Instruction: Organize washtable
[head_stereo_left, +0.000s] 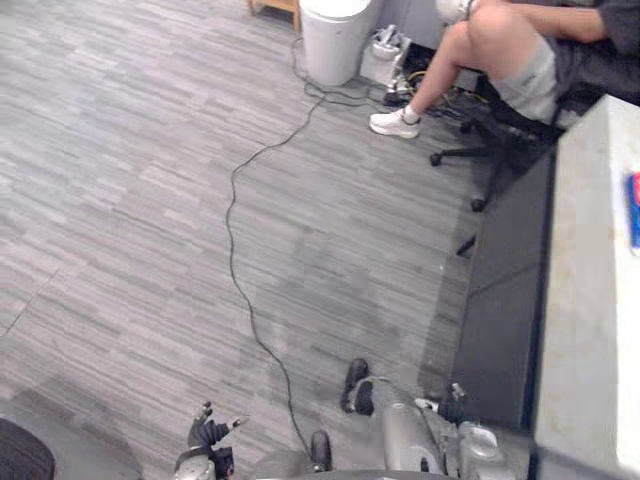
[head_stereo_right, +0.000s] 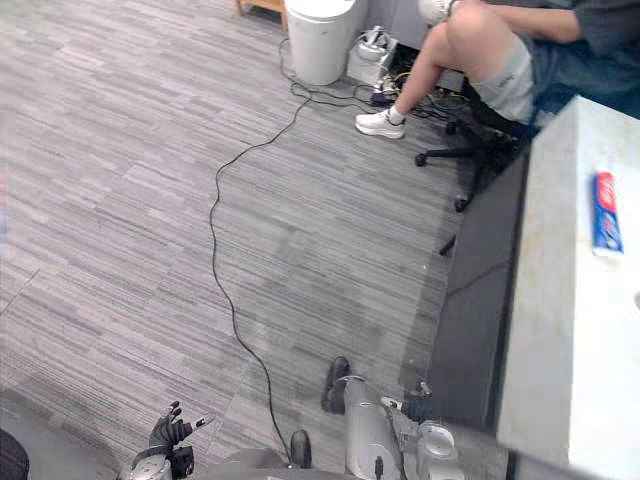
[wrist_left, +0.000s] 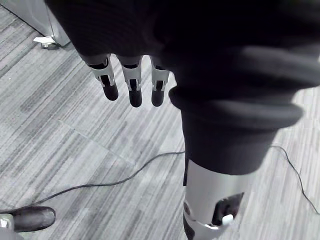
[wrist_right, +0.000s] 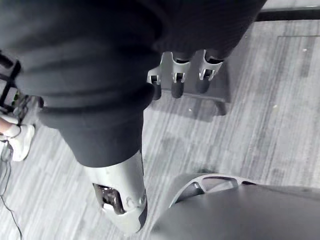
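Start of task, as a judgement: no organizing done yet, no reach begun. Washtable (head_stereo_right: 560, 330) at far right of the head views, pale top over dark front, seen only in part. Tube (head_stereo_right: 605, 213) flat on that top, toward the far end; other contents out of frame, so cannot tell. Left hand (wrist_left: 131, 80) low over floor (head_stereo_left: 120, 200), fingers straight and loose, holding nothing. Right hand (wrist_right: 176, 75) hanging over floor close to the washtable's dark front, fingers straight, relaxed, empty. Person (head_stereo_left: 520, 60) seated on chair (head_stereo_left: 465, 153) past the washtable's far end, bin (head_stereo_left: 333, 35) nearby; all well apart from both hands. Next move, as a guess: turn right to face the washtable, bring the whole top into view, then lift a hand over the edge toward the tube. Calls for clearance from the dark front while raising the right hand, and care near the seated person.
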